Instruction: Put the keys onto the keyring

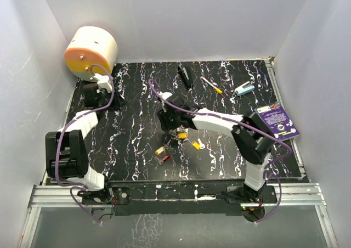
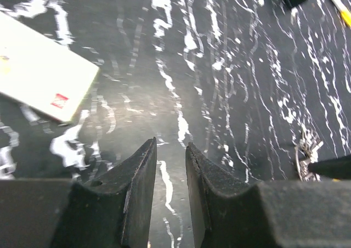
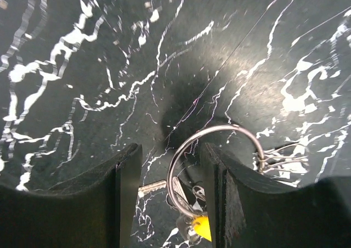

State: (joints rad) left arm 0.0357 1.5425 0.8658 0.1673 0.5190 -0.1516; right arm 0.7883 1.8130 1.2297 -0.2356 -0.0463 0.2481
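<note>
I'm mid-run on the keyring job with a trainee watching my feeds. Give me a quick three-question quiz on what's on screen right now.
1. True or false: the left gripper is holding a key.
2. Which gripper has the keyring at its fingers? A) left gripper B) right gripper C) neither
3. Fill in: on the table, the red key lies right beside a key with a ___ head.

Key
1. False: its jaws stand apart with only table between them.
2. B
3. Yellow: the yellow key.
</note>
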